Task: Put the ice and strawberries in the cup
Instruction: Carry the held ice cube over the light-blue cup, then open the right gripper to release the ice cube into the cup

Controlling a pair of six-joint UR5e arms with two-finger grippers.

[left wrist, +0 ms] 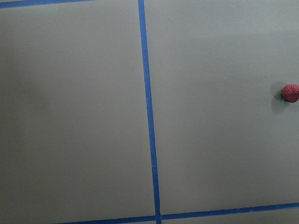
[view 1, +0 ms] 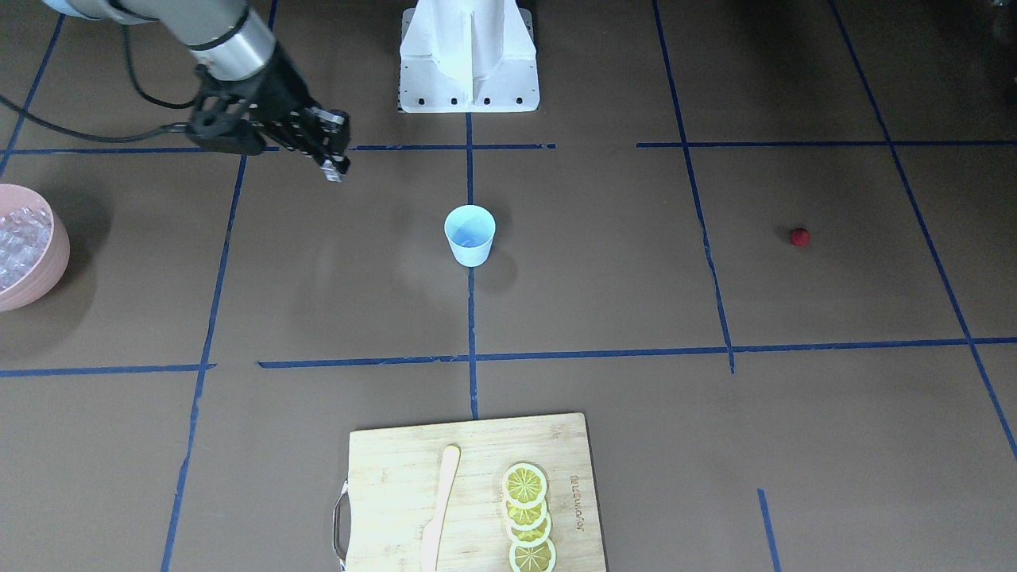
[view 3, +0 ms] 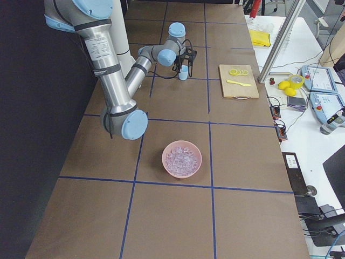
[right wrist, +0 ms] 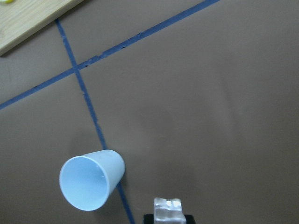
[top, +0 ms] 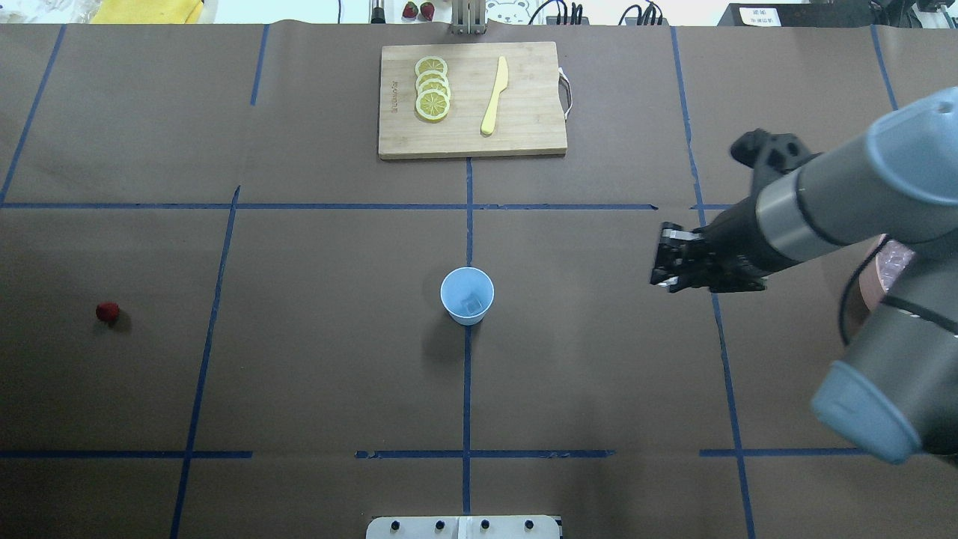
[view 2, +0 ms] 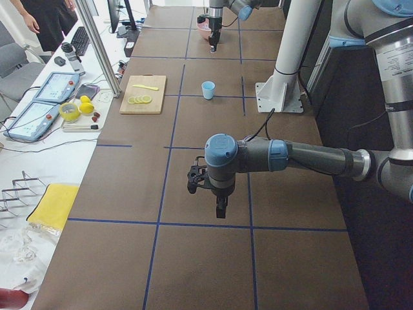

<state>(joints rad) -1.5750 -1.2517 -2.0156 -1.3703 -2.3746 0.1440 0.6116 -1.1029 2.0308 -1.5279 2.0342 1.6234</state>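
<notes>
The light-blue cup [top: 467, 295] stands upright at the table's middle, with a faint glassy square at its bottom in the overhead view. My right gripper [top: 661, 262] hovers to the cup's right, shut on a clear ice cube [right wrist: 167, 211] that shows at the bottom edge of the right wrist view, close to the cup [right wrist: 91, 181]. More ice [view 3: 182, 157] fills a pink bowl [view 3: 166, 164]. The small dark-red strawberry [top: 107, 311] lies alone at the far left. My left gripper [view 2: 221, 208] hangs over the table, shown only in the exterior left view, so I cannot tell its state.
A wooden cutting board [top: 524, 135] at the far side carries lemon slices [top: 432, 90] and a pale knife [top: 494, 97]. The white robot base [view 1: 469, 63] stands at the near edge. A person [view 2: 45, 19] stands by the side desk.
</notes>
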